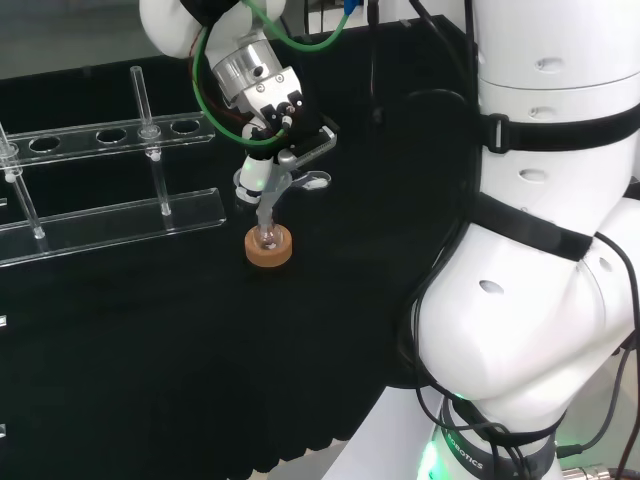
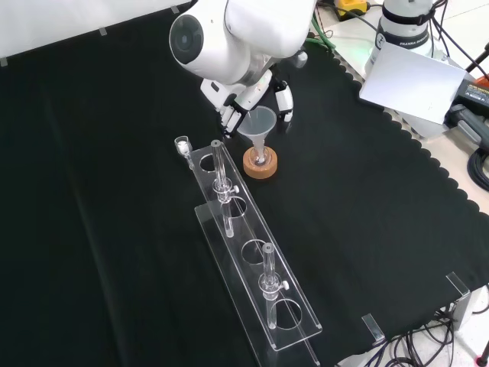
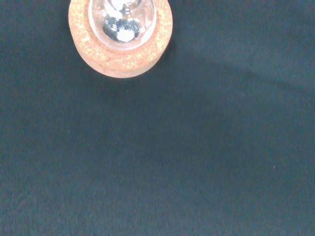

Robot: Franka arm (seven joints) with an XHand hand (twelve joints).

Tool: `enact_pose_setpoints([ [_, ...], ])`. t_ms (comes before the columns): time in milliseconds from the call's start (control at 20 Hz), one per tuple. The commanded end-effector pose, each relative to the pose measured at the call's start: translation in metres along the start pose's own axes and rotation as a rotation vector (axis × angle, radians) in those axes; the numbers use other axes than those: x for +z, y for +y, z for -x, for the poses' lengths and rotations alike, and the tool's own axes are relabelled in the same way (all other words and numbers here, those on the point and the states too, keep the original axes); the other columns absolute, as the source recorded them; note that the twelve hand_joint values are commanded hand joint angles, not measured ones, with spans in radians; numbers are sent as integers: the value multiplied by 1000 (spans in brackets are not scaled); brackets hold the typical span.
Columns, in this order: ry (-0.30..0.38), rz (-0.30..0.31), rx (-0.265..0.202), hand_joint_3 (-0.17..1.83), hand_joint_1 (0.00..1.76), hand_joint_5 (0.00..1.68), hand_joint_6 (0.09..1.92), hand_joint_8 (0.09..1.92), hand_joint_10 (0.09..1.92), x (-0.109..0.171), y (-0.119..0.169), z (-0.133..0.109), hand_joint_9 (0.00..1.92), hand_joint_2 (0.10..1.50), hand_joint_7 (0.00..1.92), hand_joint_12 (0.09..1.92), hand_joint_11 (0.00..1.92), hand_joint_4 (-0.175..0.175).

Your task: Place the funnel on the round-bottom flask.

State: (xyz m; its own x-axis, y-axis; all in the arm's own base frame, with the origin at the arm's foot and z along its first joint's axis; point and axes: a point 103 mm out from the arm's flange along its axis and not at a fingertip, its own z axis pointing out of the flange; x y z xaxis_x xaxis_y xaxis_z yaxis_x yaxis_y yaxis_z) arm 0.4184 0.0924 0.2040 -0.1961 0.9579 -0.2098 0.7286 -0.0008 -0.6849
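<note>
In your head view, start at the far left: a clear plastic test-tube rack (image 1: 110, 215) lies along the black cloth (image 1: 150, 360), its upper plate pierced with round holes, and a glass tube (image 1: 143, 100) stands upright in it. Whether anything is in the tube, you cannot tell.

Move right and you reach the hand (image 1: 285, 125), hanging over the cork ring stand (image 1: 268, 247). Its fingers are spread open around the clear funnel (image 1: 262, 185), at the wide upper part, so it is not grasping the funnel. The funnel's stem points down at the stand. The round-bottom flask (image 1: 267, 238) sits in the ring; you see little of it here beyond a glint of glass.

In your front view, the rack (image 2: 256, 260) runs from the middle down toward the lower right, carrying two upright tubes. Just right of its upper end stands the cork ring (image 2: 260, 164), with the funnel (image 2: 259, 126) directly above it, cone upward and stem reaching down into the ring's centre. The hand (image 2: 233, 107) is at the cone's rim.

In your wrist view, the flask's glass bulb (image 3: 123, 19) rests inside the cork ring (image 3: 120, 54). You cannot tell what the flask holds.
</note>
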Motion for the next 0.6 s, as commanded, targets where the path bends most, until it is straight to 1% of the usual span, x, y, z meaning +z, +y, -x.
enact_pose_setpoints([
  [50,6,-23,-3,385,535,276,149,757,736,1,-2,2,455,665,97,1327,438,-57],
  [250,22,-20,-15,335,499,237,87,738,775,2,-7,7,359,661,25,1356,387,-54],
  [350,29,-13,-18,300,475,204,87,652,803,2,-11,8,280,659,6,1375,348,-50],
  [400,30,-10,-19,278,462,184,87,583,821,3,-12,8,236,659,2,1388,327,-48],
  [550,42,18,-26,199,414,79,87,244,890,3,-18,11,70,668,0,1437,250,-36],
  [600,42,34,-23,183,404,57,87,164,899,3,-20,13,37,669,0,1448,232,-33],
])
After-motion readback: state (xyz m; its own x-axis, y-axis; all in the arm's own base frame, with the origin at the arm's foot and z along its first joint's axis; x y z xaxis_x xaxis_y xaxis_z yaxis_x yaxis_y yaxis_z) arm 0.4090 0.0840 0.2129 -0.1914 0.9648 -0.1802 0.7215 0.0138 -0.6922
